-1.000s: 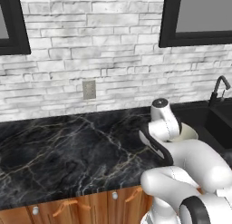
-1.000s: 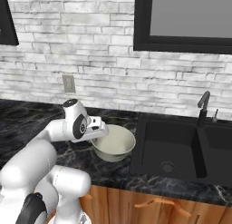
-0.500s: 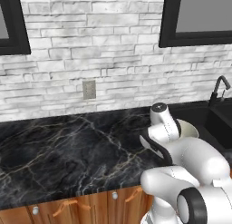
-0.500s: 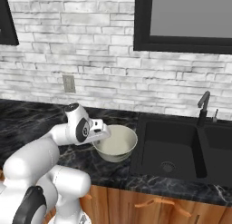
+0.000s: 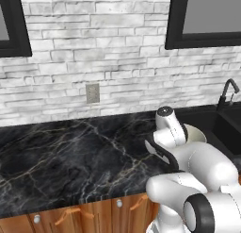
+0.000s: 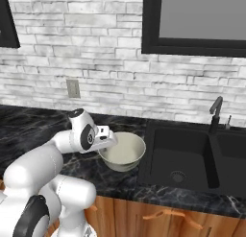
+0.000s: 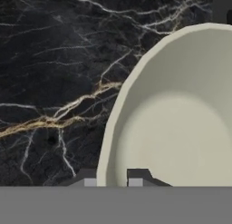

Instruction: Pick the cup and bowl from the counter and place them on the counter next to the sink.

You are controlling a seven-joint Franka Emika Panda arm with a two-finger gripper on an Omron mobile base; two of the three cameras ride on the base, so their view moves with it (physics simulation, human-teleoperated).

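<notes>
The fingers [image 7: 113, 177] straddle the thin rim of the bowl [image 7: 181, 123], one tip outside the wall and one inside, set close together with the rim between them; they look not to be gripping the rim, with a gap between it and the inner finger, though this lies at the very edge of the hand view. In the right base view the fingers [image 6: 109, 141] sit at the bowl's [image 6: 126, 149] left edge, with the white arm [image 6: 45, 157] reaching in from the lower left.

The bowl is wide, round and pale cream inside, with a greyish outside. It is on the surface [image 6: 33, 128], a glossy black marble top with white and tan veins, just beside the left edge of the sink [image 6: 180, 157]. Whether its base rests fully on the marble or is slightly lifted cannot be told. In the left base view the bowl [image 5: 196, 134] shows partly behind the arm [image 5: 188, 156], between it and the sink [image 5: 230, 126].

The sink is a dark basin with a round drain [image 6: 178, 175] in its floor and a black faucet [image 6: 215, 111] standing at its back. Behind the surface [image 5: 70, 156] runs a white brick wall [image 5: 108, 53] with a pale outlet plate [image 5: 92, 93]. Dark-framed windows [image 6: 197, 20] hang above. Below the marble are brown wooden cabinet fronts [image 5: 89, 215] with handles.
</notes>
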